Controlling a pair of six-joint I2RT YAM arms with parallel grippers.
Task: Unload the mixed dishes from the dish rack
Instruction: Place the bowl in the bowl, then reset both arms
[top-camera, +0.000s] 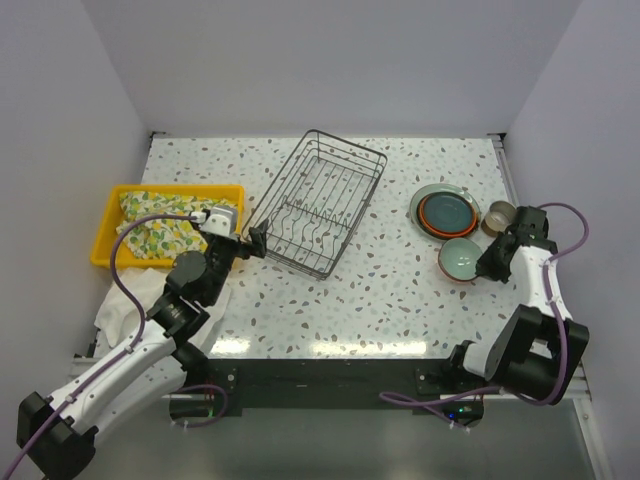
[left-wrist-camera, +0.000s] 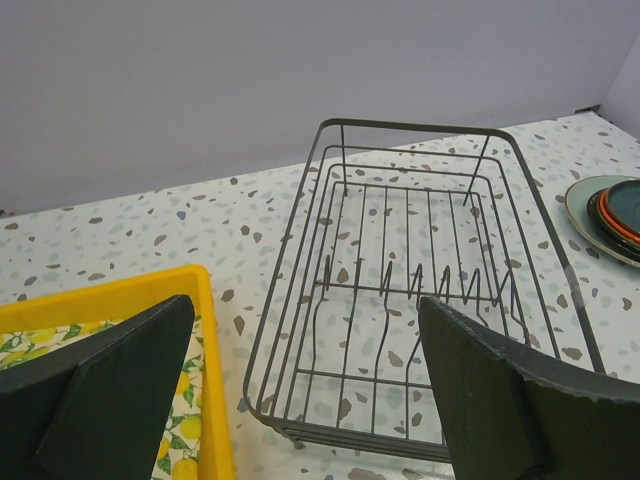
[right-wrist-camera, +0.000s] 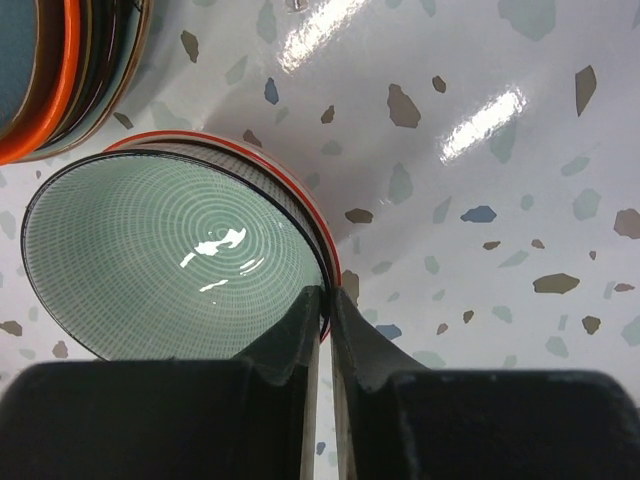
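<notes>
From above, the rack (top-camera: 315, 205) stands bare, with plates (top-camera: 446, 212) and green bowl (top-camera: 460, 259) sitting far right. Left wrist: left gripper (left-wrist-camera: 305, 310) gapes wide at the rack. Right wrist: right gripper (right-wrist-camera: 327, 310) pinches the bowl's rim. Final set-down, I reckon; next it needs to release and lift clear.

A yellow plastic tray (top-camera: 104, 238) sits at the left edge of the speckled desk (top-camera: 400, 300). A lemon-printed cloth (top-camera: 150, 205) lies bunched inside it (yellow fruit and green leaves on white). Just beside the tray's near side, a plain white cloth (top-camera: 112, 318) lies crumpled. Pale walls (top-camera: 320, 60) enclose the desk.
</notes>
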